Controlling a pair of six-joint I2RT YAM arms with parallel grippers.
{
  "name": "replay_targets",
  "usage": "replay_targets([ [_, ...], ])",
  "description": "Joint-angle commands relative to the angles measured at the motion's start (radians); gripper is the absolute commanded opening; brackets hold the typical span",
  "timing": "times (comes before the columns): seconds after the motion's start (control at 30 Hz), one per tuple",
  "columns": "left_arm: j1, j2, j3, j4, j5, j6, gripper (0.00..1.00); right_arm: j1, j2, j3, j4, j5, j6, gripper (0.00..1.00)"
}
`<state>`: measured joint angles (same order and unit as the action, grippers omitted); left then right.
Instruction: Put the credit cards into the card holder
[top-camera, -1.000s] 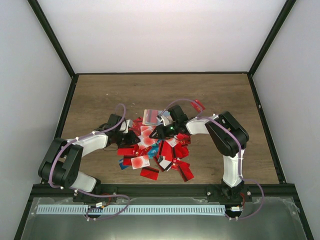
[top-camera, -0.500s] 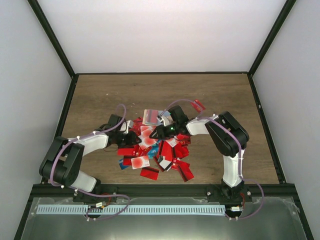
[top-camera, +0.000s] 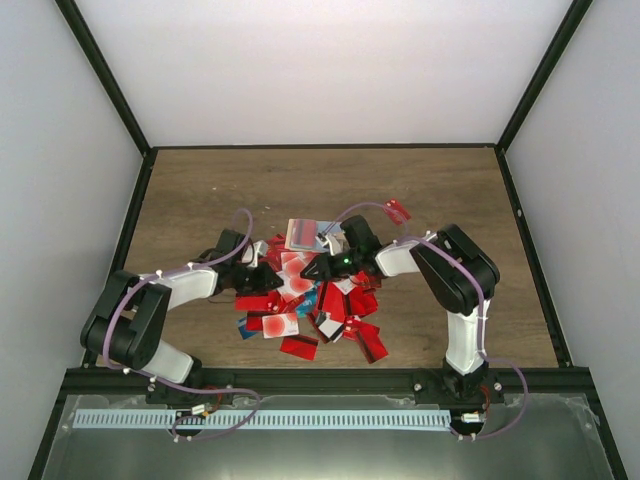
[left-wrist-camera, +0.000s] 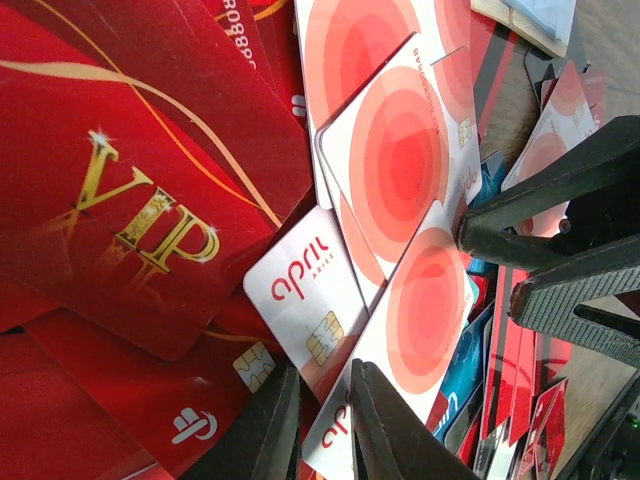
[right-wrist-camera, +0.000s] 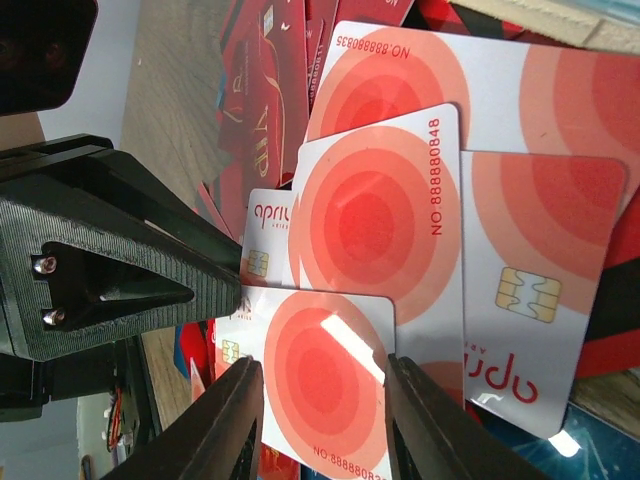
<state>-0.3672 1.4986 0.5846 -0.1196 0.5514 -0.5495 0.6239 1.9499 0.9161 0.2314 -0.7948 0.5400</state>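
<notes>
Several credit cards (top-camera: 310, 300), mostly red, lie heaped mid-table. One white card with a red blot (right-wrist-camera: 322, 395) sits under the fingers of my right gripper (right-wrist-camera: 322, 365), which are part open over its face. In the left wrist view the same card (left-wrist-camera: 425, 310) runs under one finger of my left gripper (left-wrist-camera: 322, 372), and its corner lies in the narrow gap between the jaws. From above, the left gripper (top-camera: 270, 279) and right gripper (top-camera: 311, 269) face each other over the pile. Most of the card holder (left-wrist-camera: 508, 20) shows, at the pile's far side.
A lone red card (top-camera: 398, 210) lies behind the right arm. Bare wooden table (top-camera: 200, 190) surrounds the pile, fenced by black frame rails (top-camera: 130, 220) and white walls. A big red VIP card (left-wrist-camera: 130, 200) lies to the left of my left fingers.
The left gripper has edged right, further into the pile. The right gripper has not moved. The pile looks unchanged.
</notes>
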Motion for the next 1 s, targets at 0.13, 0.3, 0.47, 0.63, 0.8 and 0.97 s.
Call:
replay_targets([
  [0.13, -0.004, 0.000, -0.012, 0.024, 0.060, -0.014, 0.16, 0.011, 0.027, -0.050, -0.075, 0.082, 0.009, 0.36],
  [0.3, -0.005, -0.001, -0.021, 0.054, 0.084, -0.036, 0.04, 0.010, 0.030, -0.054, -0.066, 0.081, 0.012, 0.36],
  [0.47, -0.004, -0.015, -0.022, 0.066, 0.093, -0.056, 0.04, 0.010, 0.024, -0.051, -0.068, 0.083, 0.014, 0.36],
  [0.63, -0.005, -0.040, -0.014, 0.041, 0.074, -0.062, 0.04, 0.010, -0.009, -0.025, -0.091, 0.098, 0.012, 0.36],
  [0.8, -0.005, -0.106, 0.019, -0.033, 0.030, -0.058, 0.04, 0.006, -0.084, 0.023, -0.141, 0.123, 0.002, 0.38],
  [0.97, -0.004, -0.163, 0.057, -0.125, -0.016, -0.053, 0.04, -0.005, -0.141, 0.050, -0.163, 0.131, 0.007, 0.40],
])
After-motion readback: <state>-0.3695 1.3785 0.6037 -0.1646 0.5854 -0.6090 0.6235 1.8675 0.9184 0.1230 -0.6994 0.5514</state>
